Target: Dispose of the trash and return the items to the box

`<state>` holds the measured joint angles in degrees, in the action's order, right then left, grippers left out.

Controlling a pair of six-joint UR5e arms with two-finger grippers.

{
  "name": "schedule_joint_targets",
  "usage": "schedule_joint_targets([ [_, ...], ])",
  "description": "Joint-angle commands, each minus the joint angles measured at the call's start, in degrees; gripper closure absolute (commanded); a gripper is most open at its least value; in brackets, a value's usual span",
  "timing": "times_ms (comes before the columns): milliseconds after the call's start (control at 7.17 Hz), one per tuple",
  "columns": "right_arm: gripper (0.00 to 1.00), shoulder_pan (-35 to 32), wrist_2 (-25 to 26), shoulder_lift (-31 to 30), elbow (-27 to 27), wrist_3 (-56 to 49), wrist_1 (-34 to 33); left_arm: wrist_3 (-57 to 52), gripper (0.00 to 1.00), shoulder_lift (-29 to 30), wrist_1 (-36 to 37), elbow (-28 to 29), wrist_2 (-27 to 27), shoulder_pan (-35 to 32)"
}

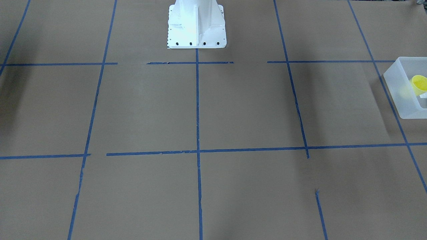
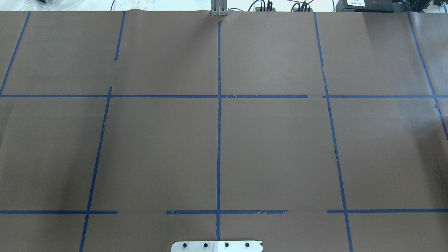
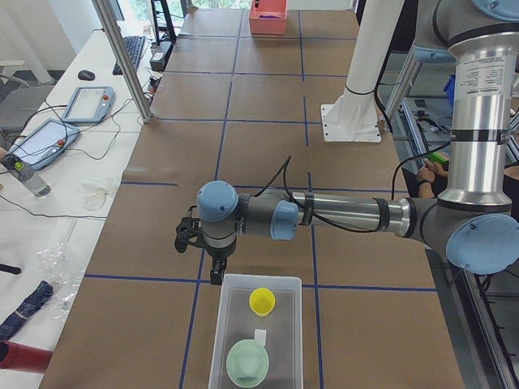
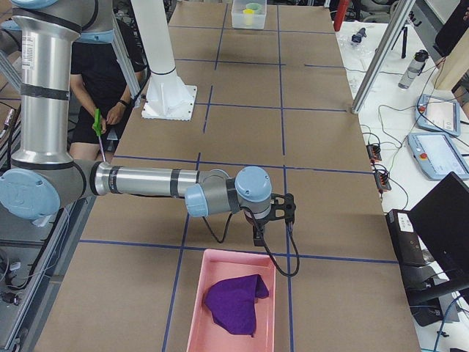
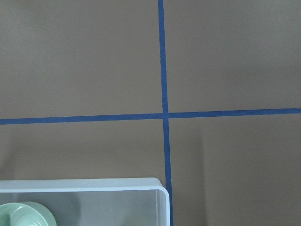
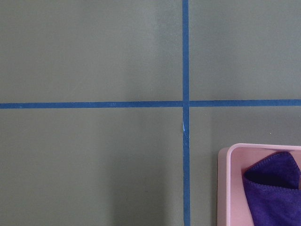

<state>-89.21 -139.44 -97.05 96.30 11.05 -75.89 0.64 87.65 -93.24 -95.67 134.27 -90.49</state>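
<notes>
With the yellow cup (image 3: 261, 301) in the box (image 3: 284, 332), the left gripper (image 3: 216, 274) at its 12 o'clock end, jaws unreadable, should rise clear.

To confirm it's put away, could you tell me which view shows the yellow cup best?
Exterior left: the yellow cup sits unobstructed inside the box. Front-facing shows it at the frame edge, exterior right tiny and far; the others miss it.
</notes>
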Motion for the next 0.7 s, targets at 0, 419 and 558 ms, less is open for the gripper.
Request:
schedule_joint_targets([
  [0,0.00,0.00,0.13,-0.07,-0.50,-0.07,-0.05,-0.11,0.00,-0.20,0.34,0.05,0.11,0.05],
  [419,0.00,0.08,0.57,0.02,-2.43,-0.16,0.04,0.06,0.00,-0.20,0.34,-0.21,0.11,-0.04],
  [558,0.00,0.00,0.40,0.45,-2.26,-0.16,0.04,0.15,0.00,-0.20,0.34,-0.22,0.11,-0.04],
])
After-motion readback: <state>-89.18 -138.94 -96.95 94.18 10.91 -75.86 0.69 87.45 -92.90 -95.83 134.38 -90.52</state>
